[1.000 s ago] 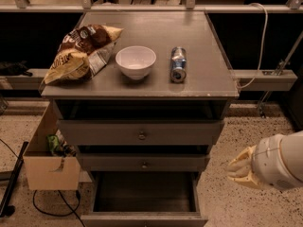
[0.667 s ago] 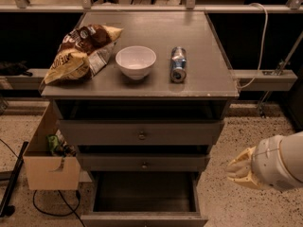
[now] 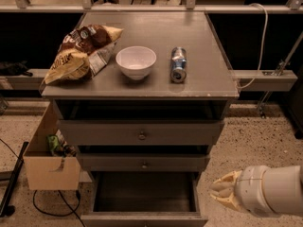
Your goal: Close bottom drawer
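The bottom drawer (image 3: pixel 143 218) is seen pulled out toward the near side, its dark inside exposed. The gripper (image 3: pixel 223 194) is held to its right, apart from it. On the cabinet top (image 3: pixel 199 32), a chip bag (image 3: pixel 80 53), a white bowl (image 3: pixel 136 62) and a can (image 3: pixel 178 64) are set left to right.

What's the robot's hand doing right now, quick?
The hand: low on the right, beside the open bottom drawer; it is closed.
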Action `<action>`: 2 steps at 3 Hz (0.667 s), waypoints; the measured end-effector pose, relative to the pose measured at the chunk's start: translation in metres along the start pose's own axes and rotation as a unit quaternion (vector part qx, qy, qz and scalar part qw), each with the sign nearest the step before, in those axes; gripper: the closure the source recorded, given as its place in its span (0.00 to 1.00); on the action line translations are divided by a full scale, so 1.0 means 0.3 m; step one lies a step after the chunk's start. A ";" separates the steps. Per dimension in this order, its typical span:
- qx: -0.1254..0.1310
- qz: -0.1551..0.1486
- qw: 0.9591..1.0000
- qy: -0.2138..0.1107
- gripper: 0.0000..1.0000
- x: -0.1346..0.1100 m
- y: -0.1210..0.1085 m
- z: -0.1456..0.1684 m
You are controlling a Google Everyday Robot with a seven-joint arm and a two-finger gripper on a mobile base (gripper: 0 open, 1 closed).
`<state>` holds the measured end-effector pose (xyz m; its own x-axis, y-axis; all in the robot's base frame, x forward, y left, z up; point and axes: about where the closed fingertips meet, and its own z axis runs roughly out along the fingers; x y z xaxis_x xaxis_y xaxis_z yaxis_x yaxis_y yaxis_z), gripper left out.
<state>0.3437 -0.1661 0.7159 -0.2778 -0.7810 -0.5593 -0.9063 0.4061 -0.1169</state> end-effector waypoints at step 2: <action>0.015 0.022 1.000 -0.007 1.00 0.142 -0.037 0.218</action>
<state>0.3626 -0.1730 0.6397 -0.3134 -0.7556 -0.5752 -0.8829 0.4548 -0.1164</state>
